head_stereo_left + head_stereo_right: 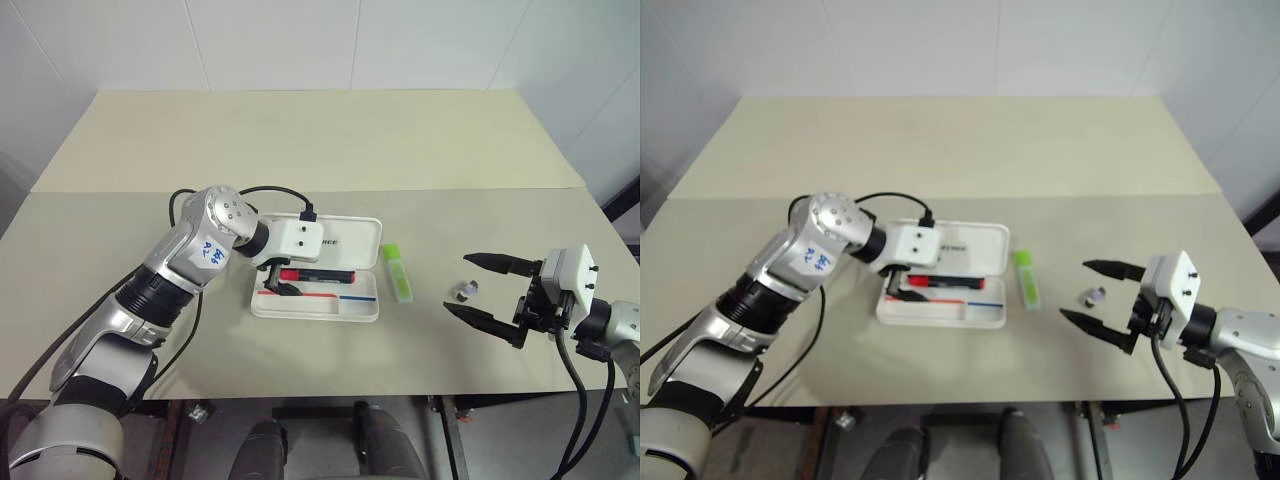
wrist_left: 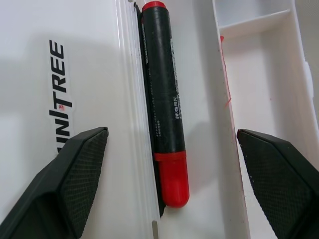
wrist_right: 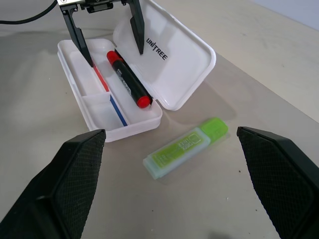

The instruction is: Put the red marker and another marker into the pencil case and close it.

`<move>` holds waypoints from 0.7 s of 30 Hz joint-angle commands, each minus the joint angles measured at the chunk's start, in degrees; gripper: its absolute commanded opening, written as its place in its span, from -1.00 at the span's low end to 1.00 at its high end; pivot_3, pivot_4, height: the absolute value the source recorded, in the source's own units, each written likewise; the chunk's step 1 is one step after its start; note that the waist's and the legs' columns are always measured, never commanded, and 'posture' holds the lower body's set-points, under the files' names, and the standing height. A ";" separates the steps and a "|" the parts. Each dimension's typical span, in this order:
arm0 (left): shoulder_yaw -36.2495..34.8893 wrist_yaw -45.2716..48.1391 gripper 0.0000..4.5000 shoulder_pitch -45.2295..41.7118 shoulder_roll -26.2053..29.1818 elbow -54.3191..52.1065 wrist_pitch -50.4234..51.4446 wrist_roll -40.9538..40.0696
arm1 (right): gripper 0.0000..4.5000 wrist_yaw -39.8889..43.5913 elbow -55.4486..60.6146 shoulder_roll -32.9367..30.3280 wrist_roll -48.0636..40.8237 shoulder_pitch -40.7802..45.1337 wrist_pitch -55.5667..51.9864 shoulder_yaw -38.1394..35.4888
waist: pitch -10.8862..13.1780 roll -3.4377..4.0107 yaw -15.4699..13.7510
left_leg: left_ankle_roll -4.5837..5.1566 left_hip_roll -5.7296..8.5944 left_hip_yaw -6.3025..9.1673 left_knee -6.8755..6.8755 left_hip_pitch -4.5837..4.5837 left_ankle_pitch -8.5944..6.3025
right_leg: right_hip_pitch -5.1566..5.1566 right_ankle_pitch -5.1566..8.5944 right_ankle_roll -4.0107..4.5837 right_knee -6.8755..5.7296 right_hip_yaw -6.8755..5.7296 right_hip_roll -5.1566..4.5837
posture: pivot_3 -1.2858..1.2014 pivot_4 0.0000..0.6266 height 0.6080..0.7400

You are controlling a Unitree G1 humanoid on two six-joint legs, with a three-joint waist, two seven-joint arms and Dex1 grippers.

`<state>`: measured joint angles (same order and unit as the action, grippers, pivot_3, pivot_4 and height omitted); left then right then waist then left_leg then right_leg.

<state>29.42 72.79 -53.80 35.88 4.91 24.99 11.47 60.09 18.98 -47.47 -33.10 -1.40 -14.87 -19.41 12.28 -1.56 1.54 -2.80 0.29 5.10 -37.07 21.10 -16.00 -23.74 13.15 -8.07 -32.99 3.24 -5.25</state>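
Note:
The white pencil case [image 1: 315,312] lies open mid-table, its lid [image 3: 174,64] with the dark lettering folded back flat. The red marker [image 2: 163,99], black with a red cap, rests inside the long compartment beside the hinge. Just above it my left gripper [image 1: 272,283] points down into the case, open, with a finger on each side of the marker and clear of it. The lime-green highlighter [image 1: 397,272] lies on the table just right of the case. Further right my right gripper [image 1: 458,283] hovers open, holding nothing, facing the highlighter [image 3: 184,148] and the case.
A small grey object [image 1: 463,291] sits on the table near my right gripper's fingertips. Inside the case, dividers form smaller compartments [image 2: 259,59] along the front. A seam [image 1: 450,188] crosses the beige tabletop behind the case.

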 commanded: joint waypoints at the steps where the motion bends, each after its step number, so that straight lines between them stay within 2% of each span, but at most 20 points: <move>1: -2.32 0.11 0.98 0.38 -0.99 -3.91 -0.95 -2.30 | 1.00 -0.73 1.05 0.06 -0.02 0.83 0.44 -0.62 | 0.00 0.00 -0.01 | 0.00 0.00 0.00 0.00 0.00 0.00 | 0.00 0.00 0.00 0.00 0.00 0.00 | 0.03 -0.52 1.00; 5: -5.12 2.20 0.98 1.98 -2.65 -8.46 -0.84 -8.79 | 1.00 -2.55 0.76 0.67 1.17 1.83 -0.42 1.37 | 0.00 0.00 -0.06 | 0.00 0.01 0.00 -0.02 0.03 0.00 | 0.00 0.00 0.00 0.03 0.00 -0.02 | 0.03 -0.52 1.00; 11: -6.93 3.65 0.98 4.59 -1.26 -11.70 -0.38 -13.25 | 1.00 -9.78 -0.45 3.58 4.62 3.88 -4.13 5.37 | -0.01 0.02 0.09 | 0.00 -0.01 -0.01 0.00 -0.06 0.00 | 0.01 0.02 0.04 -0.08 0.00 0.00 | 0.03 -0.52 1.00; 14: -8.04 3.67 0.98 5.56 -1.07 -12.70 0.04 -15.23 | 1.00 -13.88 -0.85 6.10 7.25 4.83 -5.11 8.03 | -0.01 0.01 0.03 | 0.00 -0.01 -0.02 -0.04 -0.05 0.01 | 0.00 0.08 0.22 -0.07 0.01 0.00 | 0.03 -0.52 1.00; 17: -10.86 6.38 0.98 7.53 -0.36 -13.98 -1.39 -20.66 | 1.00 -18.94 -0.36 10.20 9.01 5.70 -7.08 10.77 | -0.01 0.01 0.11 | -0.01 0.00 -0.03 -0.05 -0.03 0.01 | 0.00 0.07 0.23 -0.02 0.04 -0.02 | 0.03 -0.52 1.00; 21: -16.67 9.94 0.98 9.79 -0.32 -10.28 -9.81 -27.02 | 1.00 -26.74 -4.49 15.95 14.33 9.24 -8.98 14.94 | -0.01 0.03 0.17 | -0.01 -0.02 -0.03 0.02 -0.05 0.01 | -0.03 0.07 0.23 -0.04 0.03 -0.01 | 0.03 -0.52 1.00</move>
<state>16.55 81.58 -43.96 35.34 -5.83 18.40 -12.24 36.54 14.90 -32.52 -20.33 6.76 -23.12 -5.20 12.27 -1.53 1.71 -2.81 0.28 5.06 -37.08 21.06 -15.99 -23.78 13.21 -7.82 -33.03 3.27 -5.26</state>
